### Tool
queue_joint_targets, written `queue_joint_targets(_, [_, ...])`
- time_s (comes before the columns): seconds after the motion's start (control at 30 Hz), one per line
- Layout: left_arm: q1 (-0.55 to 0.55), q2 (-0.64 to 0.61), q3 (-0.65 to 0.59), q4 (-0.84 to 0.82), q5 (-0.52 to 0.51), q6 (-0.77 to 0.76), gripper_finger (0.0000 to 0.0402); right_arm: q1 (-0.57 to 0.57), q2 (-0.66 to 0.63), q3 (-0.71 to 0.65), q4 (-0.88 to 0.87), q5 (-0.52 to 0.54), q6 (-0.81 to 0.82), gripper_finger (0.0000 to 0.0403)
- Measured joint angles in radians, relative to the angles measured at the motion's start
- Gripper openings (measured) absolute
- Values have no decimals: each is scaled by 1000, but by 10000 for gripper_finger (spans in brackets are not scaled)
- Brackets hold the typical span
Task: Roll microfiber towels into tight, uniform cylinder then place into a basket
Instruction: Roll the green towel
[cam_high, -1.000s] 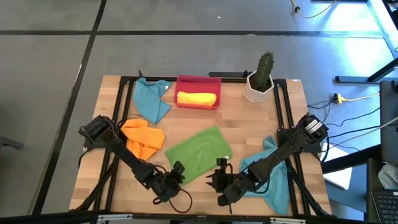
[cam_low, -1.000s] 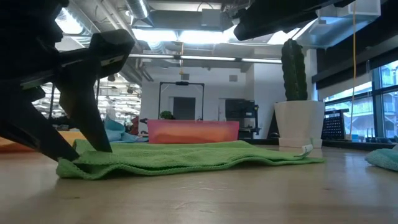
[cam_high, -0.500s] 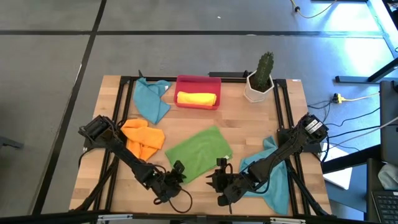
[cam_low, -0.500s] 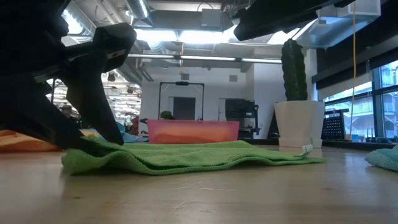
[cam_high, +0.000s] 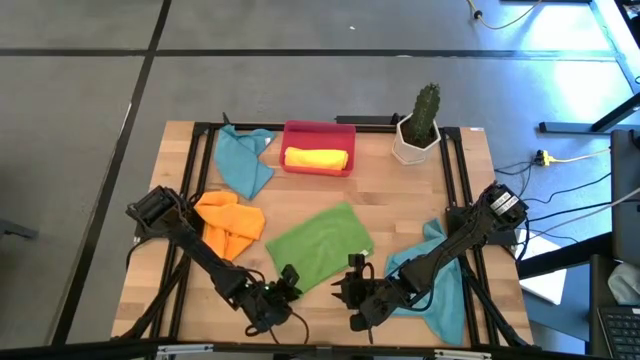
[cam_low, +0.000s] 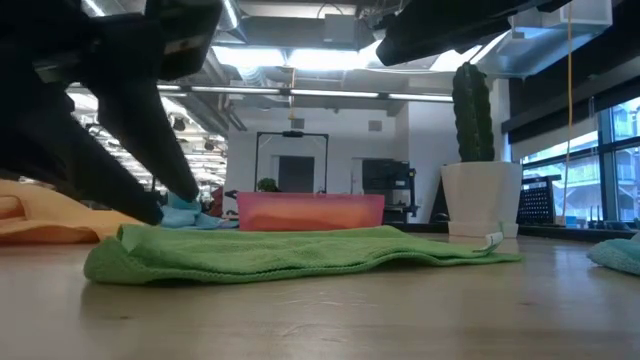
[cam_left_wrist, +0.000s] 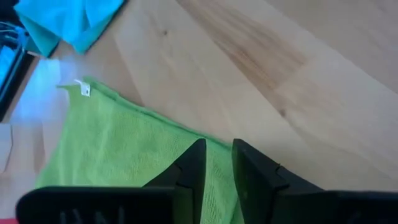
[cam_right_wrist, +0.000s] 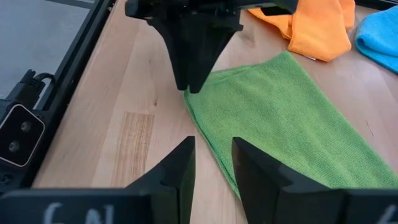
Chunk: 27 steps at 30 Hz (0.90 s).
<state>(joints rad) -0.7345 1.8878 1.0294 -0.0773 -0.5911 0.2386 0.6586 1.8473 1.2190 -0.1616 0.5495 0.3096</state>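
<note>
The green towel (cam_high: 320, 245) lies spread flat on the middle of the table, with a white tag (cam_left_wrist: 85, 90) at its right corner. My left gripper (cam_high: 291, 279) is at the towel's near corner and is part open just above it. My right gripper (cam_high: 350, 272) hangs open above the towel's near right edge (cam_right_wrist: 217, 155), well clear of it. The red basket (cam_high: 318, 135) stands at the far edge. A rolled yellow towel (cam_high: 318, 158) lies in it. My left gripper hovers above the green towel's near corner (cam_right_wrist: 194, 94) with nothing between its two fingers (cam_right_wrist: 189, 74). The fingers slant down at it from the table's near left. That corner (cam_low: 130, 235) lies on the wood, and the rest of the towel lies flat.
An orange towel (cam_high: 228, 222) lies crumpled at the left. One teal towel (cam_high: 243, 160) lies at the far left, and another (cam_high: 435, 285) lies under my right arm. A white cactus pot (cam_high: 416, 140) stands at the far right. Black frame rails (cam_right_wrist: 56, 93) run along the table's sides.
My left gripper has risen a little from the tabletop and left the green towel's near corner on the table. That corner still lies on the wood. The rest of the towel has stayed where it was.
</note>
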Motion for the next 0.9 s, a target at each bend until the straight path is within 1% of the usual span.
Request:
queue_joint_targets(0.1, [4, 0, 0, -29, 2, -11, 64, 0, 0, 0, 0, 0, 0, 108])
queue_joint_targets(0.23, [22, 0, 0, -75, 18, -68, 50, 0, 0, 0, 0, 0, 0, 108])
queue_joint_targets(0.4, [39, 0, 0, -94, 80, -99, 43, 0, 0, 0, 0, 0, -2, 108])
queue_joint_targets(0.9, [4, 2, 0, -115, 89, -106, 82, 0, 0, 0, -1, 0, -3, 108])
